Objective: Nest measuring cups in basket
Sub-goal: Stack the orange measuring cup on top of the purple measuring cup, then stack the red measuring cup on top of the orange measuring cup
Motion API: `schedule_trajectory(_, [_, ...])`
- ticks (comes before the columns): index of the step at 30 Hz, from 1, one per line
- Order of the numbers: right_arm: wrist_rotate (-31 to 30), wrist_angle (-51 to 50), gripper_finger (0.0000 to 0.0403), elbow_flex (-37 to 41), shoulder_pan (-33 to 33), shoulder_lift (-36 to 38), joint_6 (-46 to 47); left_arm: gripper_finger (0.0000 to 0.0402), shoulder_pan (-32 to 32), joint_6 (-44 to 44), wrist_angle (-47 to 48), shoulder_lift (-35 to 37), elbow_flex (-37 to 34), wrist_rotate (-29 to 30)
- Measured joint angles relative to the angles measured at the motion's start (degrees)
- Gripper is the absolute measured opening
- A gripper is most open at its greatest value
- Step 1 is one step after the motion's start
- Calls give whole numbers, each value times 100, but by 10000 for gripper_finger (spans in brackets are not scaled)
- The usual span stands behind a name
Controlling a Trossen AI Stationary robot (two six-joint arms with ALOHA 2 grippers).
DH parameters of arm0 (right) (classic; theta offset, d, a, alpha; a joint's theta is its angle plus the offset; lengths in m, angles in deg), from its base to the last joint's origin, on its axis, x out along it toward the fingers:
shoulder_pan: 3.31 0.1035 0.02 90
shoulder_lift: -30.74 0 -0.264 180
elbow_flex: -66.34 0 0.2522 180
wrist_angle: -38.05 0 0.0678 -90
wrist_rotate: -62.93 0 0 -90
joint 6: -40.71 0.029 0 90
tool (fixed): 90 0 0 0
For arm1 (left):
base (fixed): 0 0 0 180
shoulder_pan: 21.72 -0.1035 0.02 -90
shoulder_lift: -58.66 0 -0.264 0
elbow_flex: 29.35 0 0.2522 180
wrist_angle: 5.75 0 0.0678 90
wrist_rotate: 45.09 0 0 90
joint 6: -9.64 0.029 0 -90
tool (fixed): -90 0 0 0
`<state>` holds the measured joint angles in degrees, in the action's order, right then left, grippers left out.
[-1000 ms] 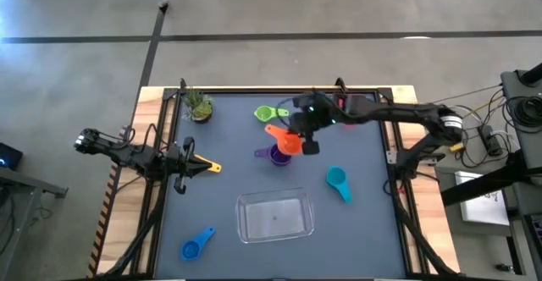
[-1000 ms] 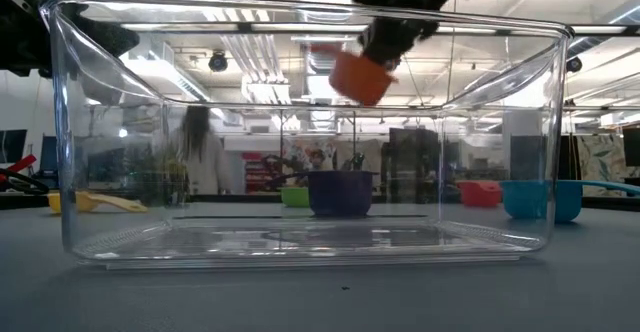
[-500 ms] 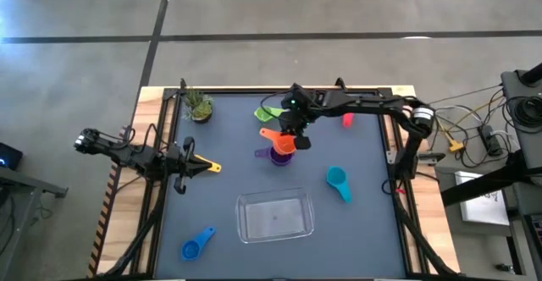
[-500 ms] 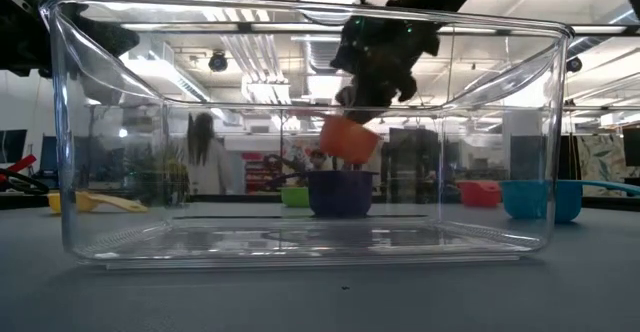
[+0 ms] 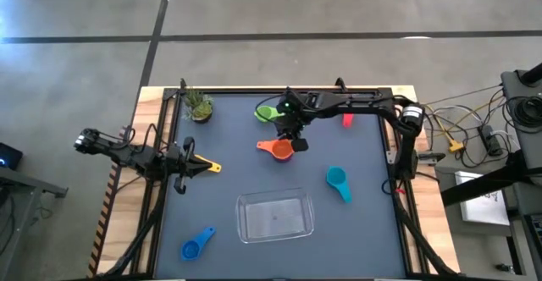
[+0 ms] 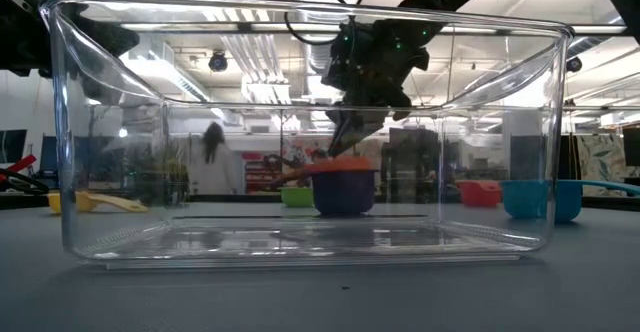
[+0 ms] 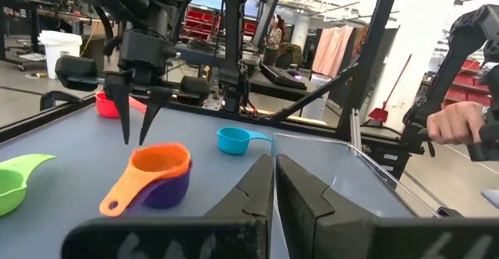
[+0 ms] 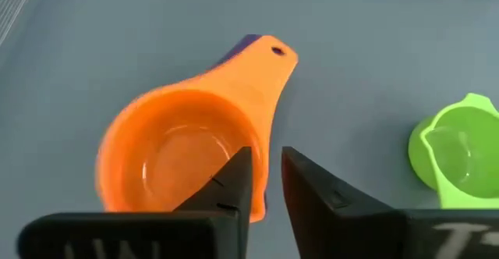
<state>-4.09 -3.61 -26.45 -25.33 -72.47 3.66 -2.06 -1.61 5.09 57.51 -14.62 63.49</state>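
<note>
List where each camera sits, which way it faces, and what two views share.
High: overhead, looking down at the table and both arms.
Low: tabletop level, looking through the basket at the right claw.
Left wrist: looks past the shut left claw across the table.
Right wrist: looks down at the orange cup, fingers slightly apart.
Shared: both wrist views show the orange cup nested in the purple cup.
</note>
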Motion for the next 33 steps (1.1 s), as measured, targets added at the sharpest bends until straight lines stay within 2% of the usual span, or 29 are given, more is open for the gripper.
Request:
schedule_trajectory(7, [-76,-101,131,0,-1,293,395,0,2,1,0,0,0,0])
schedule_trajectory(11, [-520,-442,152,0,-38,707,1021,0,0,0,0,0,1,0])
schedule_trajectory(15, [-1025,-580,152,107,-254,1185,1746,0,0,0,-1,0,1,0])
schedule_trajectory(19, [-1544,-596,143,392,-730,1670,2431,0,0,0,-2,0,1,0])
schedule_trajectory(26, [-1563,-565,133,1196,-1873,2335,3128,0,1,-1,-2,0,0,0])
schedule_trajectory(33, [-1564,-566,136,1898,-2838,2650,3348,0,0,1,-2,0,0,0])
